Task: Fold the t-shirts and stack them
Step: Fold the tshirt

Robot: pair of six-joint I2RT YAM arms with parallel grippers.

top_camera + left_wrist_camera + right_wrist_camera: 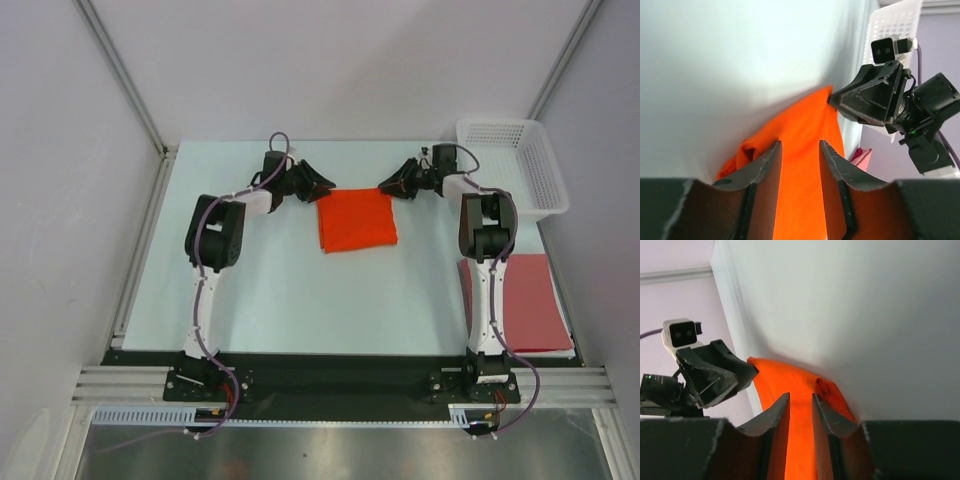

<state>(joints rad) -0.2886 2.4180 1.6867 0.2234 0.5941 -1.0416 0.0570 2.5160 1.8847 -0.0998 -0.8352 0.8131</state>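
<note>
Jaws narrow, left gripper (328,185) and right gripper (384,188) at orange t-shirt (356,220) corners; grip unclear.

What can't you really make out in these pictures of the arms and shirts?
- The brick-red shirt: in the top view, the right arm covers its left edge.
- The orange shirt: in the wrist views, the left fingers and right fingers hide its near part.
- Whether those fingers touch the cloth: too small to tell in the top view.
- The white basket: in the left wrist view, the right arm blocks most of it.
</note>
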